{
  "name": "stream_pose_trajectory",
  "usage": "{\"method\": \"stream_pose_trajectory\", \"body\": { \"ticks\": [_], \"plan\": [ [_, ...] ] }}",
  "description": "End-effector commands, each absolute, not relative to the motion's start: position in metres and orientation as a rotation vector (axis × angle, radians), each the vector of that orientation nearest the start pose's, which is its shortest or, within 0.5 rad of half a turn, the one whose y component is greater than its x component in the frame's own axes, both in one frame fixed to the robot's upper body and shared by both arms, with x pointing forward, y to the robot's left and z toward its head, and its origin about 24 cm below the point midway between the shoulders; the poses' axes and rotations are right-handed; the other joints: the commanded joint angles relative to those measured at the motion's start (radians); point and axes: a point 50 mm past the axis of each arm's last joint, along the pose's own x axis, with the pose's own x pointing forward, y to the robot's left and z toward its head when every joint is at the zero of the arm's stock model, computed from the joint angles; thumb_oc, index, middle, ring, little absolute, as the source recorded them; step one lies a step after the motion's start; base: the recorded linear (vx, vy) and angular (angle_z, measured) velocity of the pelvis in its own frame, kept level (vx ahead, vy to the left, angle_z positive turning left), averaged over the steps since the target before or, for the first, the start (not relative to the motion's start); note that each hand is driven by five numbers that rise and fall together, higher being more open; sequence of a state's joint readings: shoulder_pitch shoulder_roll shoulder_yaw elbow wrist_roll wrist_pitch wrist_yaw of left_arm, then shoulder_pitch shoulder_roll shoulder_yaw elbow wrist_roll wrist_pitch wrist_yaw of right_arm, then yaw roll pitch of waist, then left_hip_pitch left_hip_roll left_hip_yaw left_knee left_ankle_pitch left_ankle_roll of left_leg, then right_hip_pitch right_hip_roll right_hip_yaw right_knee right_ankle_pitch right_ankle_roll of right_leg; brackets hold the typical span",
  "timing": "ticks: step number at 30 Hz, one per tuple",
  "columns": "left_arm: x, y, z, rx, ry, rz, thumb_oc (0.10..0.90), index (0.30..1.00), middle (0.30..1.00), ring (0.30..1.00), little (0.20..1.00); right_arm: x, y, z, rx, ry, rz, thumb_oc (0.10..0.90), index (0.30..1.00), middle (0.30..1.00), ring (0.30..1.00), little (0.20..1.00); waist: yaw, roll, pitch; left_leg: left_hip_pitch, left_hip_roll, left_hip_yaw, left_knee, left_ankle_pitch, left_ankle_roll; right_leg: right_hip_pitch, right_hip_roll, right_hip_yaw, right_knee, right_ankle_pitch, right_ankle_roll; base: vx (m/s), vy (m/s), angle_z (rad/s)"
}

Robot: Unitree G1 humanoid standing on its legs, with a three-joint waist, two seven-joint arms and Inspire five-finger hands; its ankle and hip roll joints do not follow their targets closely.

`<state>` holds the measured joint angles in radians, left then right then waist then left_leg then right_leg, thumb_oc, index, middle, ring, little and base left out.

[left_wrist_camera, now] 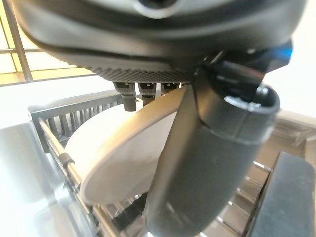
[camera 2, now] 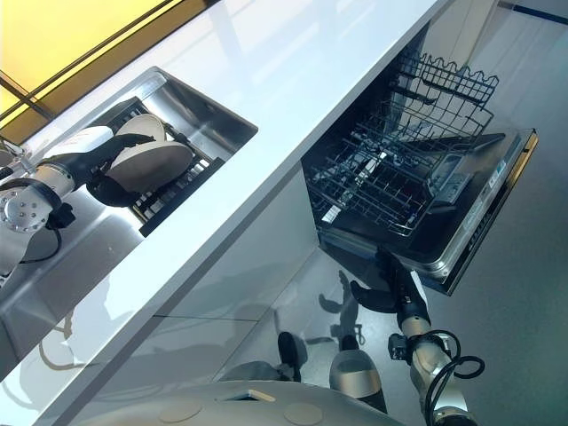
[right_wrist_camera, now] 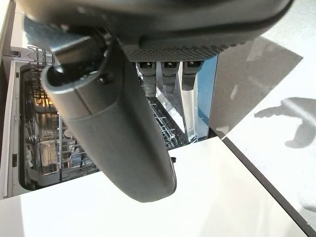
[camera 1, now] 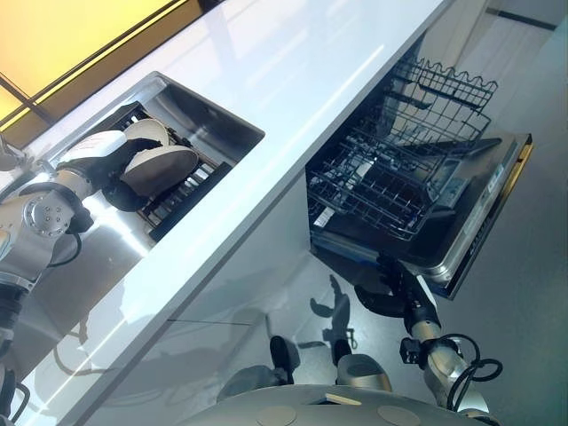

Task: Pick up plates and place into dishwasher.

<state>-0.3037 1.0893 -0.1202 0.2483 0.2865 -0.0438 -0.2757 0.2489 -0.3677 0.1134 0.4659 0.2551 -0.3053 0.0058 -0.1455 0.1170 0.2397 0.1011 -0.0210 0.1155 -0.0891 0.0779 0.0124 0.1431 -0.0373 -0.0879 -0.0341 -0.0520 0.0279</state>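
Plate (left_wrist_camera: 118, 158): round, smooth, off-white, tilted on edge in the dark slatted rack (camera 1: 182, 191) inside the steel sink (camera 1: 222, 120).
Left hand (camera 1: 133, 191): thumb and fingers are open around the plate's upper rim.
Right hand (camera 1: 383, 293): below the open dishwasher door (camera 1: 484, 209), fingers straight, holding nothing (wire baskets (camera 1: 390, 173) pulled out).
Writing: none legible.

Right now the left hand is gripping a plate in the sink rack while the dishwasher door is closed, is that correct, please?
Not quite: the dishwasher door is open, folded down with the lower rack pulled out, as the left eye view shows. The rest is off too: the left hand is open around a plate in the sink rack, not yet gripping it.
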Motion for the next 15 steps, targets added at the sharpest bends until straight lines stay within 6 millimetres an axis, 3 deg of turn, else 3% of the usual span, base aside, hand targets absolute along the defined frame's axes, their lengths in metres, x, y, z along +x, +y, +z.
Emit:
{"method": "stream_pose_trajectory", "body": {
  "ticks": [1, 6, 7, 8, 9, 15],
  "plan": [
    [0.286, 0.352, 0.226, 1.435, 0.066, 0.075, 0.800, 0.900, 0.900, 0.900, 0.900, 0.179, -0.246, -0.031, -0.134, 0.194, -0.054, 0.800, 0.900, 0.900, 0.900, 0.900, -0.020, 0.000, -0.029, 0.023, -0.093, 0.004, 0.020, -0.134, 0.020, -0.082, 0.039, -0.007, 0.116, -0.070, 0.073, 0.02, 0.011, 0.03],
    [0.285, 0.349, 0.228, 1.442, 0.038, 0.080, 0.800, 0.900, 0.900, 0.900, 0.900, 0.178, -0.246, -0.030, -0.132, 0.190, -0.057, 0.800, 0.900, 0.900, 0.900, 0.900, -0.016, -0.004, -0.029, 0.022, -0.096, -0.006, 0.025, -0.136, 0.022, -0.084, 0.037, -0.004, 0.118, -0.071, 0.073, 0.00, 0.000, 0.00],
    [0.285, 0.347, 0.227, 1.423, 0.025, 0.078, 0.575, 0.707, 0.707, 0.707, 0.675, 0.178, -0.246, -0.031, -0.133, 0.192, -0.057, 0.800, 0.900, 0.900, 0.900, 0.900, -0.014, -0.005, -0.029, 0.021, -0.097, -0.011, 0.026, -0.137, 0.023, -0.084, 0.036, -0.001, 0.118, -0.071, 0.074, 0.00, 0.000, 0.00],
    [0.284, 0.347, 0.227, 1.421, 0.022, 0.077, 0.473, 0.620, 0.620, 0.620, 0.573, 0.178, -0.246, -0.031, -0.133, 0.192, -0.057, 0.800, 0.900, 0.900, 0.900, 0.900, -0.014, -0.006, -0.029, 0.021, -0.097, -0.011, 0.026, -0.137, 0.023, -0.084, 0.036, -0.001, 0.118, -0.071, 0.074, 0.00, 0.000, 0.00],
    [0.284, 0.345, 0.227, 1.410, 0.001, 0.075, 0.125, 0.321, 0.321, 0.321, 0.225, 0.178, -0.246, -0.032, -0.131, 0.194, -0.058, 0.800, 0.900, 0.900, 0.900, 0.900, -0.011, -0.007, -0.029, 0.021, -0.095, -0.011, 0.025, -0.137, 0.023, -0.084, 0.036, -0.002, 0.120, -0.072, 0.074, 0.00, 0.000, 0.00],
    [0.285, 0.337, 0.227, 1.242, -0.091, 0.125, 0.100, 0.300, 0.300, 0.300, 0.200, 0.176, -0.244, -0.034, -0.124, 0.199, -0.060, 0.800, 0.900, 0.900, 0.900, 0.900, -0.011, -0.012, -0.025, 0.020, -0.093, -0.010, 0.017, -0.135, 0.024, -0.094, 0.035, -0.006, 0.118, -0.065, 0.076, 0.00, 0.000, 0.00]
  ]
}}
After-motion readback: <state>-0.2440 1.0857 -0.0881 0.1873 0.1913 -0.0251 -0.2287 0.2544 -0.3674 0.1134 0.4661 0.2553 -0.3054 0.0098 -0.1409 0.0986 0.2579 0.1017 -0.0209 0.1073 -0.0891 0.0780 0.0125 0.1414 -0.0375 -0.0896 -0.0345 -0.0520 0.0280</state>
